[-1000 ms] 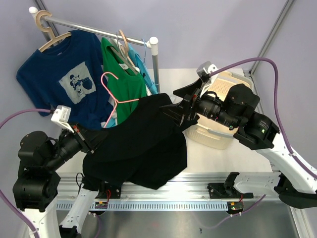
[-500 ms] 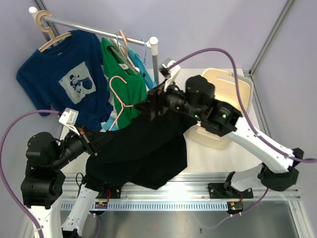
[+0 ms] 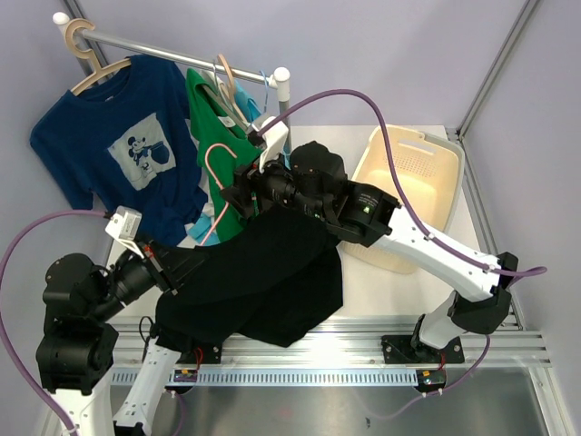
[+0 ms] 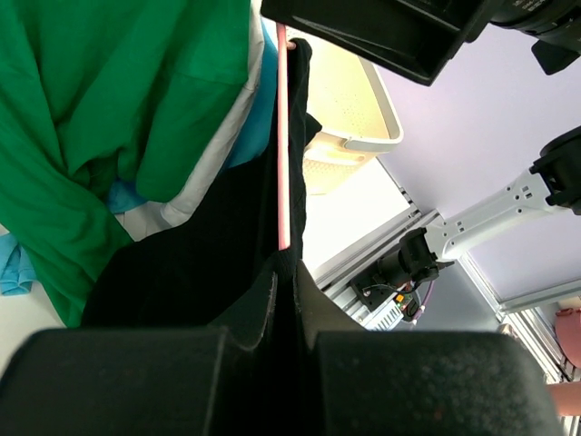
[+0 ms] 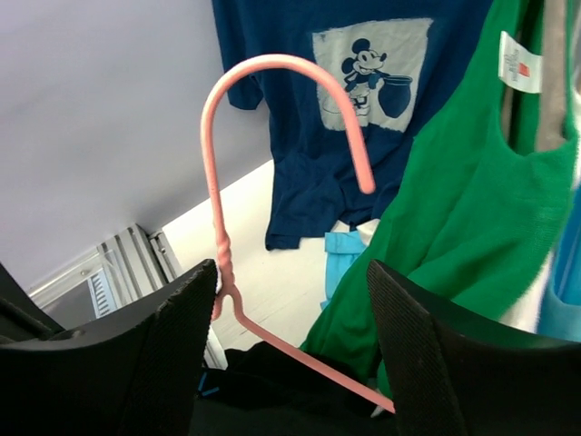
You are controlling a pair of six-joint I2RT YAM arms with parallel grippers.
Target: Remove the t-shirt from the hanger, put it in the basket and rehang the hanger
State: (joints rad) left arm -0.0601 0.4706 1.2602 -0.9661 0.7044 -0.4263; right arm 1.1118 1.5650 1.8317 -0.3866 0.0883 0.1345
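Left gripper [image 3: 172, 264]: clamped tight on a fold of the black t-shirt [image 3: 263, 282]; fingertips sunk in the cloth.
Right gripper [image 5: 289, 277]: jaws apart on either side of the pink hanger [image 5: 215, 200] neck; wire just beside one finger, not pinched.
Black t-shirt: one; hangs from the pink hanger down onto the table [image 3: 399, 291], between the two arms.
Pink hanger: one; hook in the air, apart from the rail [image 3: 182, 52]; lower part runs into black cloth.
Rail shirts: one blue shirt [image 3: 118, 145], one green shirt [image 3: 231, 168]; a light-blue scrap [image 5: 347, 250], mostly covered.
Rail hangers: one beige hanger [image 3: 91, 64] clear; those above the green bunched, count unclear.
Basket [image 3: 408, 135]: one, cream, partly behind the right arm.
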